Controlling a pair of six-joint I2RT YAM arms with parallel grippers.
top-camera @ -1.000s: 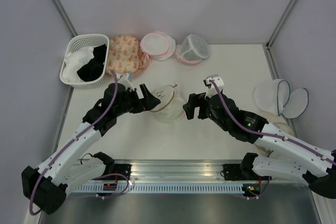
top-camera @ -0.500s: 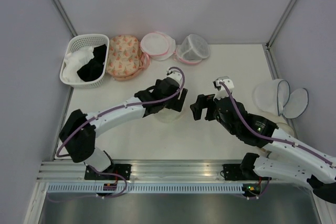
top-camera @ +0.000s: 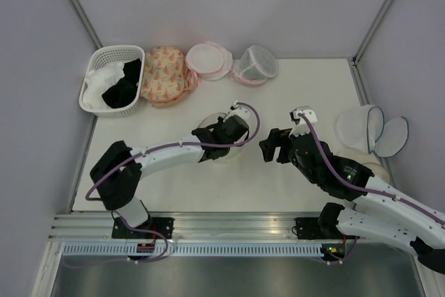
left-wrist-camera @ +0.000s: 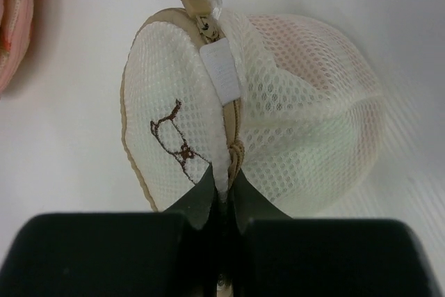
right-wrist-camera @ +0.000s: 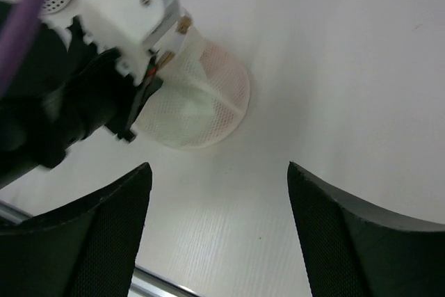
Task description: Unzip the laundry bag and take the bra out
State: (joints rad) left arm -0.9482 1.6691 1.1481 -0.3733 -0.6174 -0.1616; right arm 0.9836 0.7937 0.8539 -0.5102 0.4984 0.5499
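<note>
The cream mesh laundry bag lies mid-table, its beige zip trim running toward me beside a small line drawing. My left gripper is shut on the bag's near edge, pinching mesh and trim at the seam. From above, the left gripper covers most of the laundry bag. The bra shows only as a pale pink tint through the mesh. My right gripper hovers open just right of the bag, apart from it; its view shows the bag beyond the right gripper.
A white basket with white and black garments stands at the back left. Beside it lie a peach floral bag and two round pink-trimmed bags. Open white bags lie at the right edge. A metal rail runs along the near side.
My left arm swung right over the bag and its jaws closed on the bag's near seam. The right gripper drew back a little to the right, still open.
</note>
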